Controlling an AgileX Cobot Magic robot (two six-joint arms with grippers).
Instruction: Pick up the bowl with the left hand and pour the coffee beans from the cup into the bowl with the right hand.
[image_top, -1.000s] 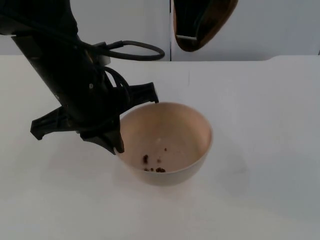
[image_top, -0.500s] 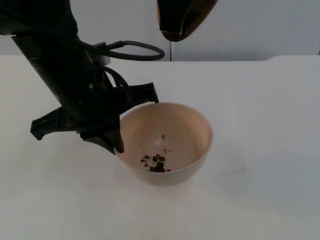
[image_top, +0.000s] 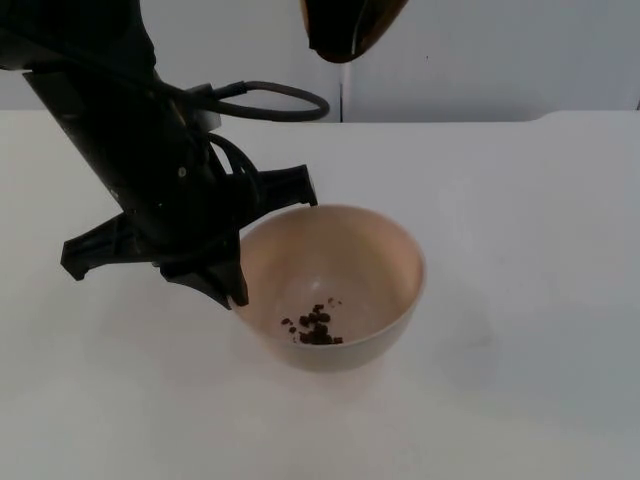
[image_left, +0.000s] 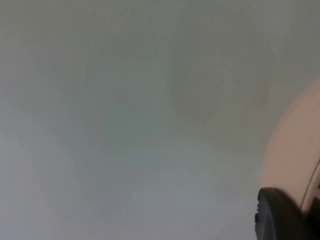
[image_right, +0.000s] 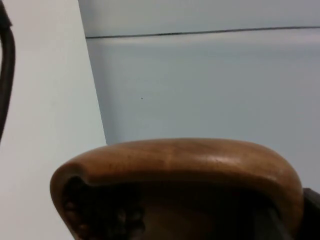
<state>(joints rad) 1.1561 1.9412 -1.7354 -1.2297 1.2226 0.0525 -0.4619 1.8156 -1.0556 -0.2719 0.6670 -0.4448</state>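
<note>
Left gripper (image_top: 240, 245) fingers clamping bowl (image_top: 370, 260) rim; right gripper's grasp on cup (image_top: 345, 30) unclear.

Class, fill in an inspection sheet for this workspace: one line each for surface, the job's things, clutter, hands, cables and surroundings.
Surface: white table, bare around the bowl.
Job's things: cream bowl holds a small heap of coffee beans at its bottom; brown wooden cup is tipped high above the bowl, its rim close up in the right wrist view.
Clutter: nothing seen.
Hands: left hand grips the bowl's left rim; a fingertip lies against the bowl wall. Right hand holds the cup, hidden by it.
Cables: robot's own only.
Surroundings: grey wall behind the table.
</note>
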